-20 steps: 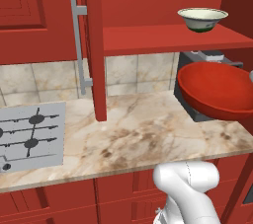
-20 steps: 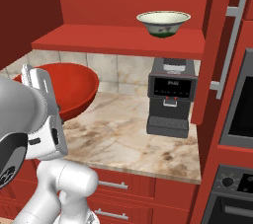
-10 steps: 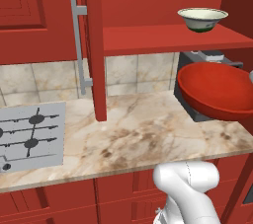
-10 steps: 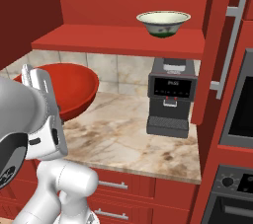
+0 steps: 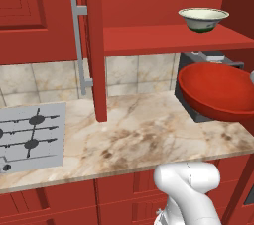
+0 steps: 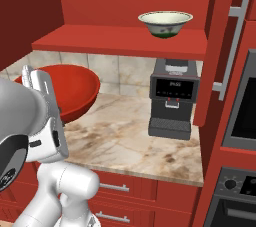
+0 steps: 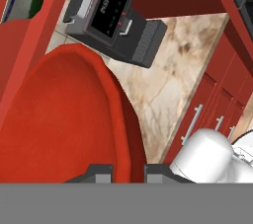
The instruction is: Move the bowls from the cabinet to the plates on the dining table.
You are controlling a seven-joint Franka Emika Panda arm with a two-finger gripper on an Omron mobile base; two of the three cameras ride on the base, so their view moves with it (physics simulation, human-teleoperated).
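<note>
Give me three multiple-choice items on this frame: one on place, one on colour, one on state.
1. Where is the cream bowl?
A. on the cabinet shelf
B. on the counter
C. on the cooktop

2. What colour is the bowl in the tool?
A. white
B. red
C. yellow

3. What state is the tool in?
A. wide open and holding nothing
B. shut on the coffee machine
C. shut on the red bowl's rim

Answers:
1. A: the cream bowl stands on the cabinet shelf, above the coffee machine.
2. B: the red bowl hangs over the counter, glossy red all over.
3. C: in the hand view the tool has a fingertip on each side of the red rim.
</note>
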